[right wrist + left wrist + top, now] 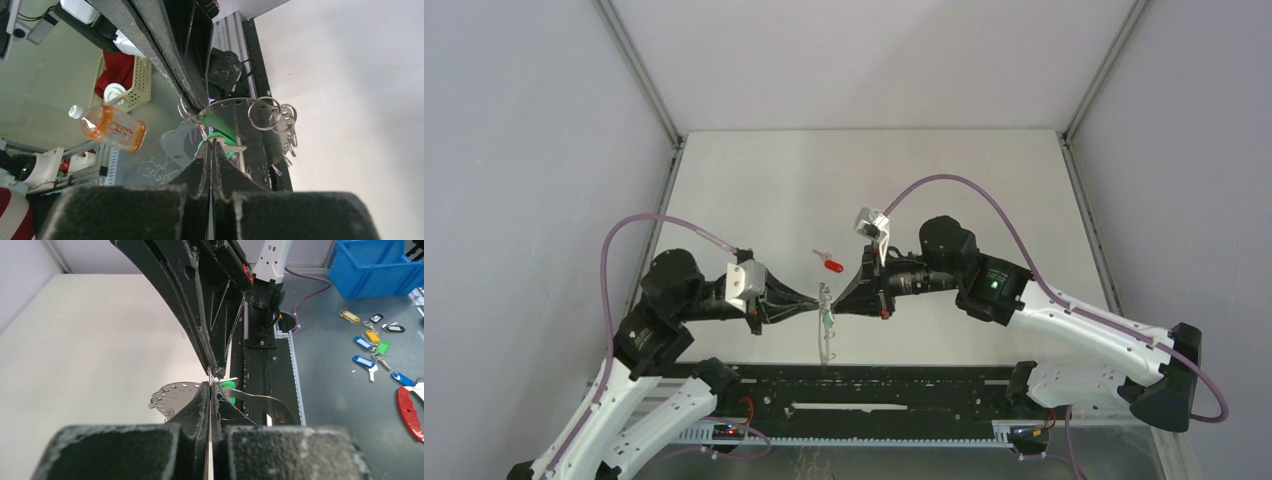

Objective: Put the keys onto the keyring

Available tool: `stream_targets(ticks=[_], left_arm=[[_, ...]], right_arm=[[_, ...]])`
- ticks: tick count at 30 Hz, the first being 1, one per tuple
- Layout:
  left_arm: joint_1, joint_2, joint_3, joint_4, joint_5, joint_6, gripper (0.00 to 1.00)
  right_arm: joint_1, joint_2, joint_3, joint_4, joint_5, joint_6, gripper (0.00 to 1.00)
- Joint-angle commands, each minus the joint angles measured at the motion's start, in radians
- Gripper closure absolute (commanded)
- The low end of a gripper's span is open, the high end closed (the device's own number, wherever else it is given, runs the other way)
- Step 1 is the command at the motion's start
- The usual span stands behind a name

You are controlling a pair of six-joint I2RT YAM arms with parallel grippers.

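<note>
Centre frame, from my remote station: the left tool (pixel 807 303) and the right tool (pixel 842 298) meet tip to tip above the near part of the white surface (pixel 754 190), just ahead of the black rail (pixel 904 385) that carries both arm bases. Both tools have their fingers pressed together. The keyring (pixel 826 338) hangs between the two tips and trails down toward the rail. In the wrist views it reads as a curved, perforated metal band with several small split rings threaded on it. I cannot tell exactly which bit of metal each tool is pinching.

The green-headed key (pixel 218 131) sits right at the meeting point, just beside the right tool's fingertips and against the band. I cannot tell whether it is actually threaded on. The red-headed key (pixel 830 264) lies alone on the surface, a little beyond the tools and apart from the keyring.

Off the surface, the left wrist camera picks up a scatter of coloured key tags (pixel 372 342) and a blue bin (pixel 380 262). The right wrist camera catches an orange drink bottle (pixel 111 127).
</note>
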Motion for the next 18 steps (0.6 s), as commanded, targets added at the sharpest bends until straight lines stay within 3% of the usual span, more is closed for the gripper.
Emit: stream_targets(ticks=[1, 9, 12, 18], left_arm=[[-0.002, 0.003, 0.066, 0.1, 0.07, -0.062, 1.0], [-0.003, 0.009, 0.061, 0.118, 0.08, -0.091, 1.0], [-0.003, 0.009, 0.055, 0.13, 0.081, -0.121, 1.0], [-0.002, 0.009, 0.036, 0.183, 0.086, -0.216, 1.0]], right_arm=[[-0.008, 0.006, 0.007, 0.021, -0.053, 0.003, 1.0], [-0.003, 0.002, 0.054, -0.033, -0.038, -0.031, 0.98], [-0.005, -0.03, 0.067, -0.058, -0.004, -0.064, 0.78], [-0.005, -0.118, 0.088, -0.075, 0.046, -0.171, 0.48]])
